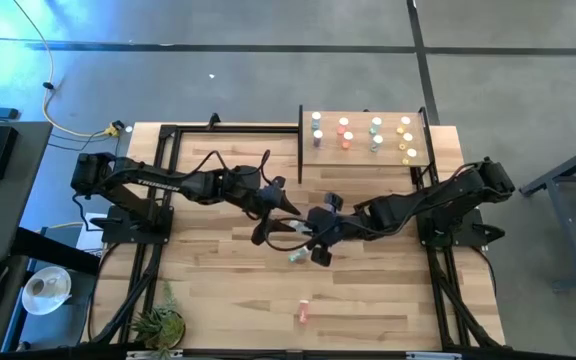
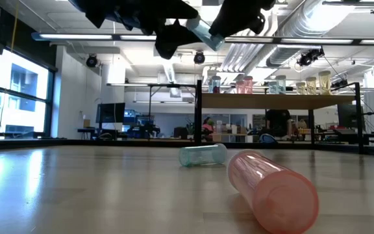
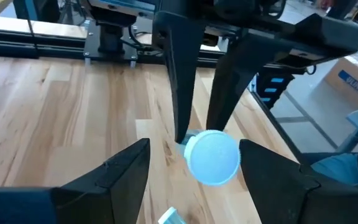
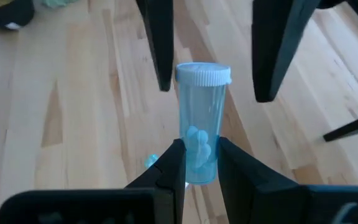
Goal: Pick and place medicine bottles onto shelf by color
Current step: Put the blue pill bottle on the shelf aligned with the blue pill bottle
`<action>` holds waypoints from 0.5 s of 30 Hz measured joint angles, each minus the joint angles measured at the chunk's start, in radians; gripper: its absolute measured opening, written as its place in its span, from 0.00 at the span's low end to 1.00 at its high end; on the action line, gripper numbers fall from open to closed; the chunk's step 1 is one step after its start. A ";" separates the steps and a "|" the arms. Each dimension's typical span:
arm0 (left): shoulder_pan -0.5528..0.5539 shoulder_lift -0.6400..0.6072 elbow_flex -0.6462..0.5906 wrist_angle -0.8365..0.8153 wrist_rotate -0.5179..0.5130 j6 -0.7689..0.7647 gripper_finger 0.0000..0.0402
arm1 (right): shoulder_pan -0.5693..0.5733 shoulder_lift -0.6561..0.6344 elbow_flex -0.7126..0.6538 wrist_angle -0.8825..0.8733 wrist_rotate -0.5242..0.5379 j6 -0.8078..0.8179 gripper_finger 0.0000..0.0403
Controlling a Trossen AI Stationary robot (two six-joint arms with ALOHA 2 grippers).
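Bench (image 1: 208,270): light wood, both arms meet mid-bench
Right hand (image 4: 196,163): clamped on a blue bottle (image 4: 201,118), held up in the air
Left hand (image 3: 194,165): spread wide around that bottle's cap
Loose bottles: teal (image 2: 202,155) and pink (image 2: 274,188) lying on the bench
Shelf (image 1: 365,150): far edge, bottles standing in rows

Left end effector (image 1: 286,226) spread; right end effector (image 1: 315,232) clamped
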State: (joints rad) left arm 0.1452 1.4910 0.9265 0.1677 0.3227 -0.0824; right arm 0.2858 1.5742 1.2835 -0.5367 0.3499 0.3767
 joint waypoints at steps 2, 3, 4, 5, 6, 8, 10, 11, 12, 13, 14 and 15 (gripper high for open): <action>0.000 0.000 0.000 0.000 0.001 -0.009 0.58 | -0.001 0.000 0.000 -0.008 0.019 0.007 0.15; 0.000 0.000 0.000 0.000 0.001 -0.011 0.57 | -0.001 0.000 0.000 -0.009 0.019 0.007 0.15; 0.000 0.000 0.000 0.000 0.002 -0.011 0.56 | -0.001 0.000 0.000 -0.009 0.019 0.007 0.15; 0.000 0.000 0.000 0.000 0.002 -0.012 0.55 | -0.001 0.000 0.000 -0.009 0.020 0.007 0.15; 0.000 0.000 0.000 0.000 0.001 -0.012 0.53 | -0.001 0.000 0.000 -0.009 0.021 0.007 0.15; 0.000 0.000 0.000 0.000 0.000 -0.012 0.48 | -0.001 0.000 -0.001 -0.009 0.021 0.007 0.15; 0.000 0.000 0.000 0.000 -0.001 -0.012 0.44 | -0.001 0.000 -0.001 -0.009 0.021 0.007 0.15; 0.000 0.000 0.000 0.000 -0.002 -0.012 0.42 | -0.001 0.000 -0.001 -0.009 0.021 0.007 0.15; 0.000 0.000 0.000 0.000 -0.004 -0.011 0.40 | -0.001 0.000 -0.001 -0.009 0.021 0.007 0.15; 0.000 0.000 0.000 0.001 -0.004 -0.012 0.38 | -0.001 0.000 -0.002 -0.009 0.021 0.007 0.15; 0.000 0.000 0.000 0.001 -0.004 -0.012 0.36 | -0.001 0.000 -0.002 -0.009 0.021 0.007 0.15; 0.000 0.000 0.000 0.000 -0.004 -0.012 0.35 | -0.001 0.000 -0.002 -0.007 0.021 0.007 0.15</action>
State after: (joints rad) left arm 0.1448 1.4910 0.9268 0.1681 0.3185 -0.0940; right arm 0.2844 1.5742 1.2819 -0.5439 0.3704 0.3836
